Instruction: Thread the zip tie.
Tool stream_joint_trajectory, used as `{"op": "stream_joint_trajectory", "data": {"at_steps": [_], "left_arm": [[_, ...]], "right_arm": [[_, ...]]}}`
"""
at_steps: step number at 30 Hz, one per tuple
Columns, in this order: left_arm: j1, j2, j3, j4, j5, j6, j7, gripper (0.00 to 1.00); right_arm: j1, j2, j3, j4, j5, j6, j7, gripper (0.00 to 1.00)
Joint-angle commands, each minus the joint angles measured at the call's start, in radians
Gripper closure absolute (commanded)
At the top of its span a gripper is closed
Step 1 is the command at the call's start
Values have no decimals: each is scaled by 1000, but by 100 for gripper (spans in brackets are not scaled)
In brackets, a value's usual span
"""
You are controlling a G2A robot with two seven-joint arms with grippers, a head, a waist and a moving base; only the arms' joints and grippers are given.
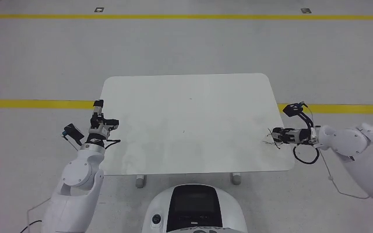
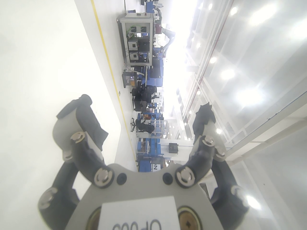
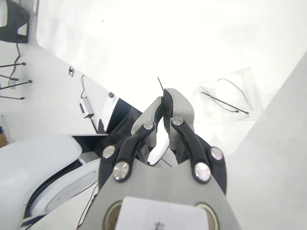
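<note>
Zip tie [image 3: 159,84]: thin, black, tip poking out | right end effector [image 3: 164,97] clamped on it | left end effector [image 2: 145,103] apart

Four zip ties [image 3: 224,106]; one table [image 1: 186,122]; two hands [image 2: 145,104] [image 3: 163,96].

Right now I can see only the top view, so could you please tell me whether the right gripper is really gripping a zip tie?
Observer: Yes. The right wrist view shows the right gripper shut on a thin black zip tie, whose tip pokes out past the fingertips.
Operator: Thank you. Are there spare ties nearby?
Observer: Three more ties lie on or in what looks like a clear plastic packet, on the table beside that gripper.
Operator: Is the left gripper holding anything?
Observer: No. The left gripper is open, with nothing between its fingers.
</note>
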Motion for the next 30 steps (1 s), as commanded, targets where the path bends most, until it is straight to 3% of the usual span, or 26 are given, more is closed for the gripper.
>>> {"op": "stream_joint_trajectory", "data": {"at_steps": [1, 6, 12, 21, 30], "left_arm": [[0, 0, 0, 0, 0, 0, 0, 0], [0, 0, 0, 0, 0, 0, 0, 0], [0, 0, 0, 0, 0, 0, 0, 0], [0, 0, 0, 0, 0, 0, 0, 0], [0, 0, 0, 0, 0, 0, 0, 0]], "right_arm": [[25, -1, -7, 5, 46, 0, 56, 100], [100, -20, -26, 28, 189, 0, 209, 100], [188, -77, -10, 102, 397, 0, 438, 100], [298, -158, -145, 150, 455, 0, 438, 100], [306, -162, -155, 154, 461, 0, 438, 100]]}}
